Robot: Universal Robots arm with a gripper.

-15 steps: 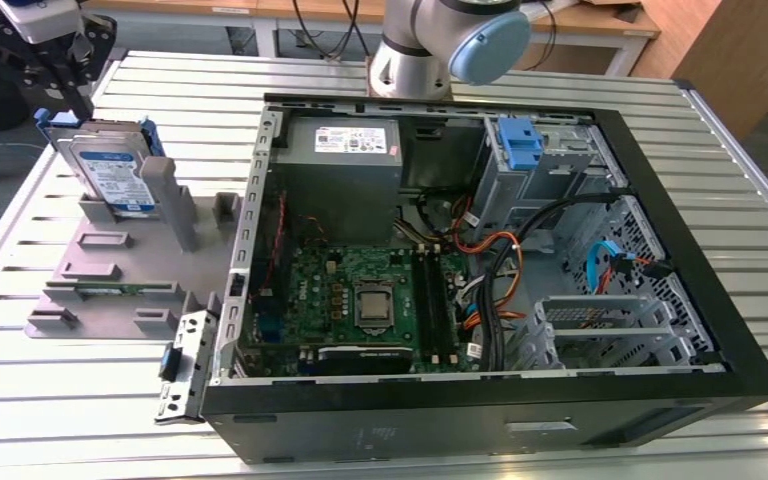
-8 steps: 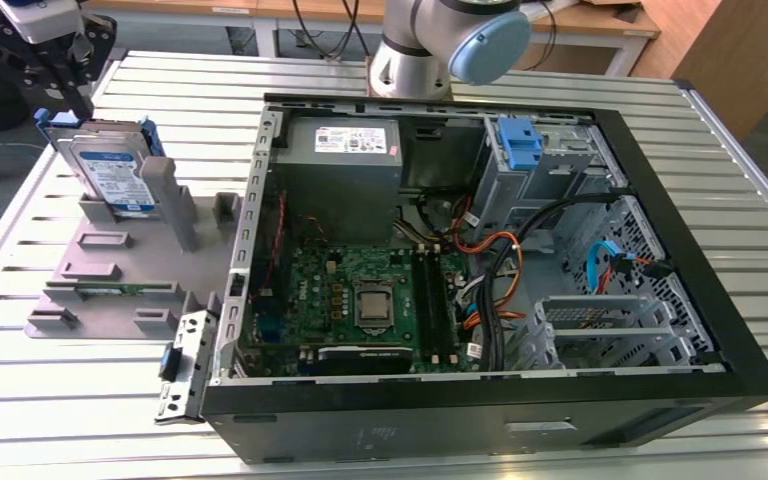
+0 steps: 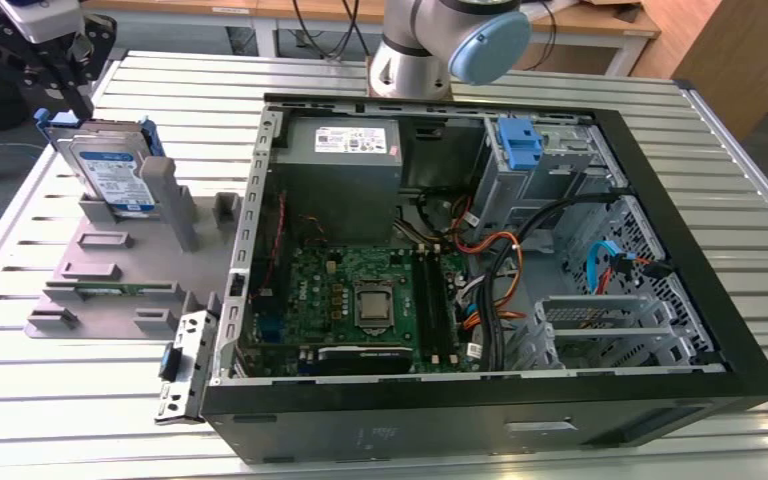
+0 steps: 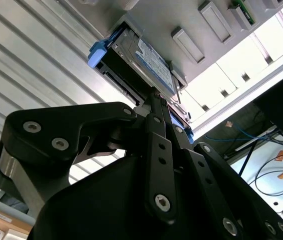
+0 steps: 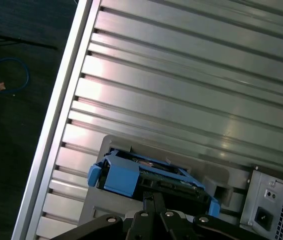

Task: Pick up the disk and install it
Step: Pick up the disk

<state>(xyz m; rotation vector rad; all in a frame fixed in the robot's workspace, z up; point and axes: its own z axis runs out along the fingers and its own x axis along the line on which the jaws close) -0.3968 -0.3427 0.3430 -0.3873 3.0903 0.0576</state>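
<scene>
**End effector poised over the upright disk, case lying open**

Starting on the exterior view's left of the open computer case (image 3: 424, 425): the end effector (image 3: 71, 100) hangs just above the disk (image 3: 111, 170). Its fingers are drawn together as far as I can judge, with nothing held. The disk stands on edge in the grey stand (image 3: 104, 270), propped between upright posts. My read is that this offers its top edge to a grasp from above. The stand sits just beside the case, both on the slatted desk (image 3: 37, 410).

Across to the case itself: it lies on its side with the panel off, so the insides face up. That looks deliberate, for reaching in from overhead. Inside it are the power supply (image 3: 344, 140), the motherboard (image 3: 357, 290) mid-case, and, toward its side on the exterior view's right, a drive cage with a blue carrier (image 3: 520, 145).

The exterior view gives that whole layout. The first wrist view looks past the end effector (image 5: 154, 199) onto the blue frame along the disk (image 5: 126, 177). The second wrist view catches the end effector (image 4: 154, 94) close against the disk (image 4: 151, 57) and its labelled face.
</scene>
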